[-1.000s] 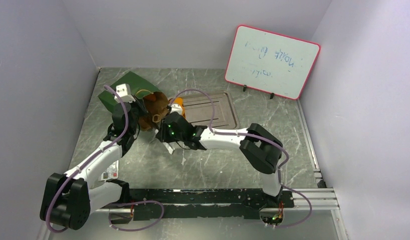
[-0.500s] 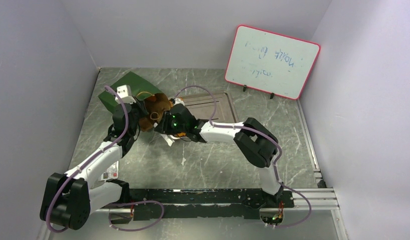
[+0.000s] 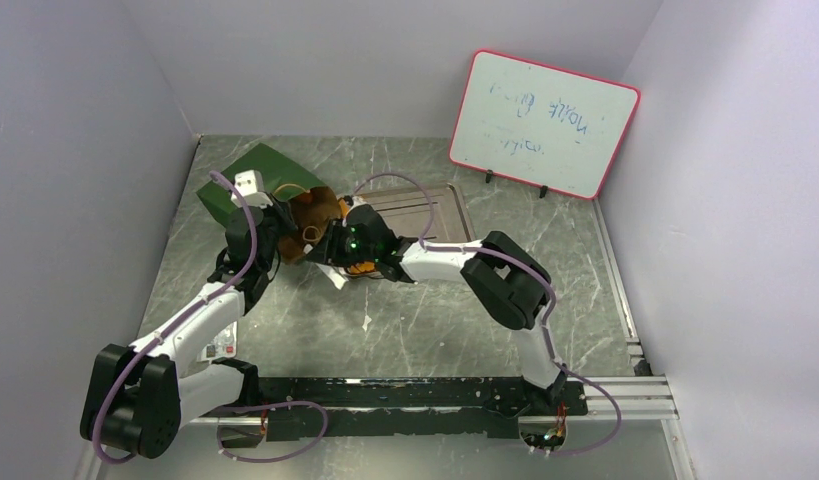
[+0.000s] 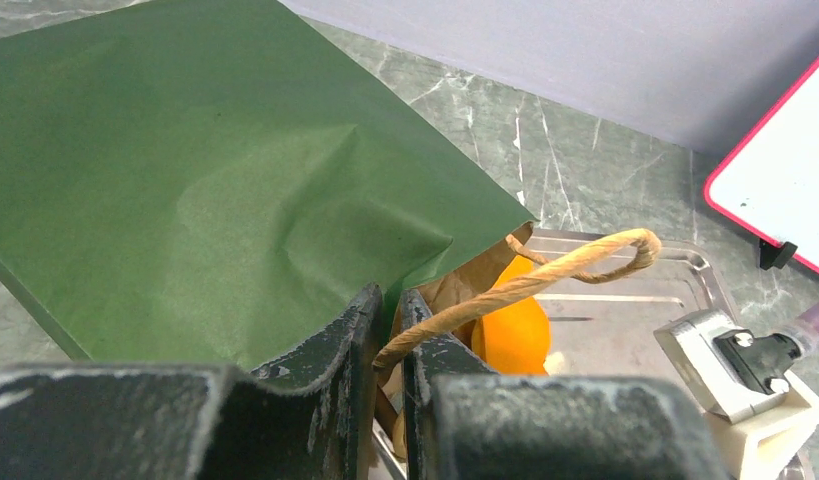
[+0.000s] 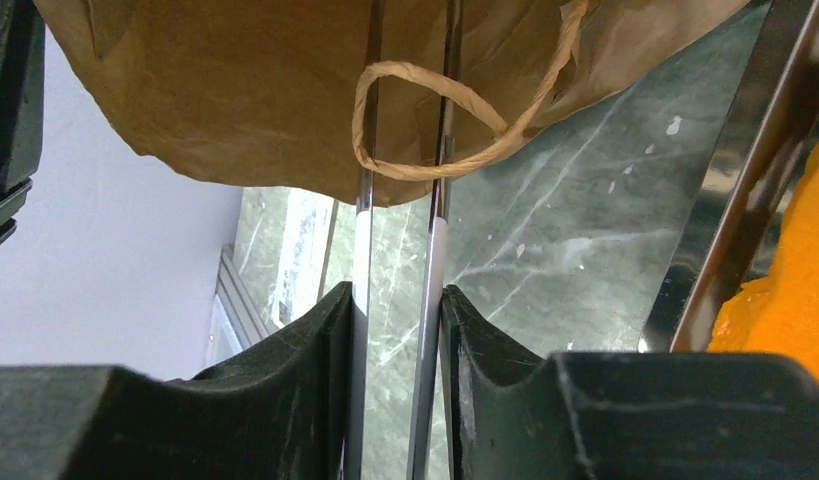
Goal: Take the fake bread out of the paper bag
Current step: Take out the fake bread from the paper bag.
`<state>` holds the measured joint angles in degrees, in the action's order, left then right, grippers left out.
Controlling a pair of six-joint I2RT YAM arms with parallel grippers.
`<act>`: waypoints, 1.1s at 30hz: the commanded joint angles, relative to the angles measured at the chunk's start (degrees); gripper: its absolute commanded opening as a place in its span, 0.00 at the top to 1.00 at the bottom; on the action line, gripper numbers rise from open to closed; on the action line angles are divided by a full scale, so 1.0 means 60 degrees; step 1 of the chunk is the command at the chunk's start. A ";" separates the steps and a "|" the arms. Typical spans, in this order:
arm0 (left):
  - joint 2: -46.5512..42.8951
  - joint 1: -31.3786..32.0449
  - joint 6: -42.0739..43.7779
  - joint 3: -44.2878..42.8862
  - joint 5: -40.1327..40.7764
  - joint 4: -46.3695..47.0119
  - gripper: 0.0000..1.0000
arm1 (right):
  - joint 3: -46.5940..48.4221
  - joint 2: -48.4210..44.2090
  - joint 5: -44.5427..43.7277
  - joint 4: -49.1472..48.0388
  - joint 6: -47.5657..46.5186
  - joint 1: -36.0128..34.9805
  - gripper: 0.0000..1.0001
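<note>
The top external camera looked down from above and behind the arm bases (image 3: 135,400) at the bottom edge. It took in the whole table (image 3: 425,320), with the whiteboard (image 3: 545,125) at upper right. The left wrist camera sat close over the paper bag (image 4: 185,180), facing the tray (image 4: 625,300) at right, and the left gripper (image 4: 390,310) filled the bottom edge. The right wrist camera was very near the bag's brown mouth at top, with the right gripper (image 5: 397,310) below and the tongs (image 5: 363,250) running up mid-frame. All three shared the bag's mouth and cord handles (image 5: 435,95).
</note>
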<state>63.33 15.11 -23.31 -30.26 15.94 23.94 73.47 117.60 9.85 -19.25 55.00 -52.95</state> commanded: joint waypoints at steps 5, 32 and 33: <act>0.0061 -0.0073 -0.0129 -0.0069 -0.0239 0.0151 0.93 | 0.0276 0.0324 0.0586 -0.0767 0.0286 0.0090 0.64; 0.0153 -0.0073 -0.0187 -0.0098 -0.0383 0.0067 0.93 | 0.0530 0.0723 0.0869 -0.1530 0.0902 0.0409 0.60; 0.0153 -0.0073 -0.0187 -0.0098 -0.0397 0.0067 0.93 | 0.0565 0.0755 0.0864 -0.1525 0.0908 0.0416 0.60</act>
<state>64.10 15.11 -23.66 -30.26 14.70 23.88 74.37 121.03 14.20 -25.87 59.83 -50.78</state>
